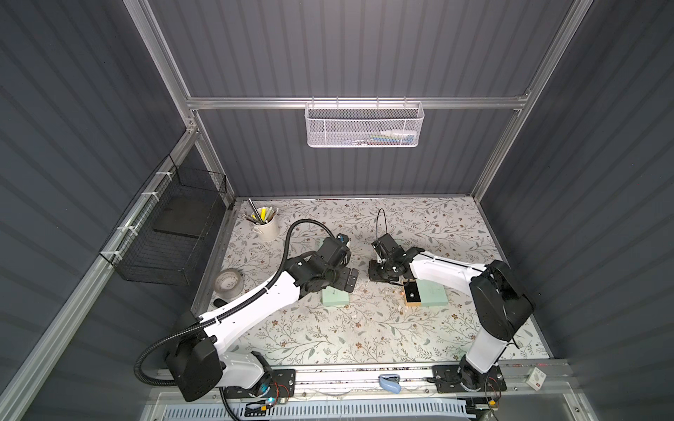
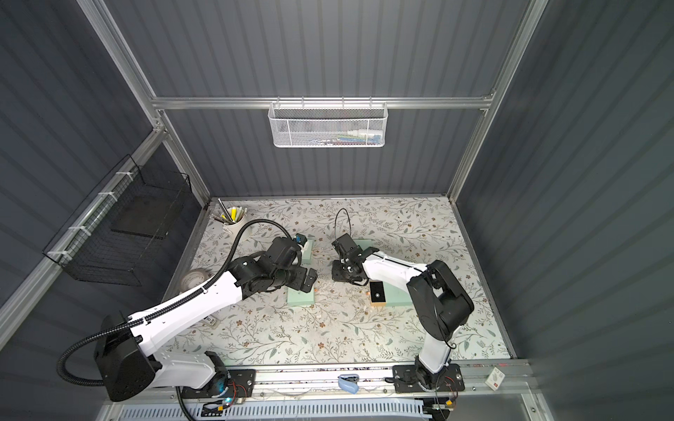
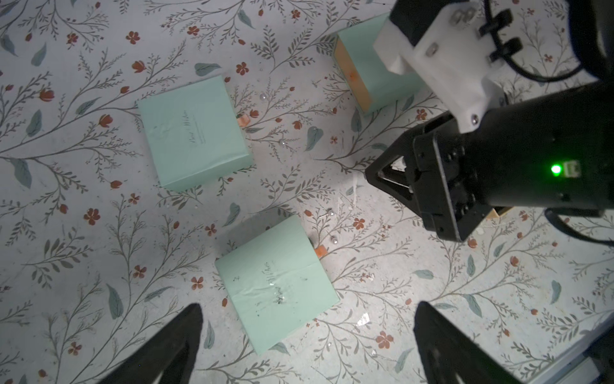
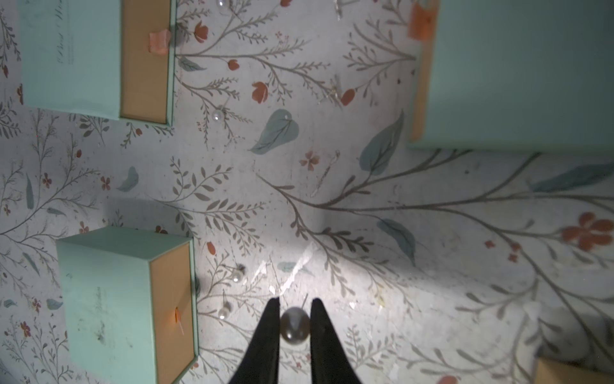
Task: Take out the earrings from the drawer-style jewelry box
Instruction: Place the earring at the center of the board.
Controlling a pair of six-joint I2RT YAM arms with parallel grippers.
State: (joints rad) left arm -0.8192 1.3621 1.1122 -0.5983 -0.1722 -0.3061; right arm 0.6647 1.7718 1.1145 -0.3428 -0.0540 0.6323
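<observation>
Right gripper point(image 4: 295, 304) is clenched on one pearl earring point(image 4: 295, 327), the bead pinched between its black tapered fingers above the table point(image 4: 365, 206). Left gripper point(image 3: 309, 307) is released, jaws wide, over a closed box point(image 3: 275, 286).

Progress, as a judgement: partly done. Four loose earrings point(image 4: 236, 275) already lie on the table near the closed boxes. In a top view the drawer point(image 1: 412, 293) stands pulled out of its jewelry box point(image 1: 434, 291); a whitish speck on its black insert suggests one stud is not yet out.

Materials: the boxes are matte mint-green card, square-edged, with tan drawer fronts point(image 4: 143, 66) and orange ribbon pull tabs point(image 4: 159, 41). The earrings are glossy spheres on thin metal posts. The table covering is a smooth floral print, scuffed in places
</observation>
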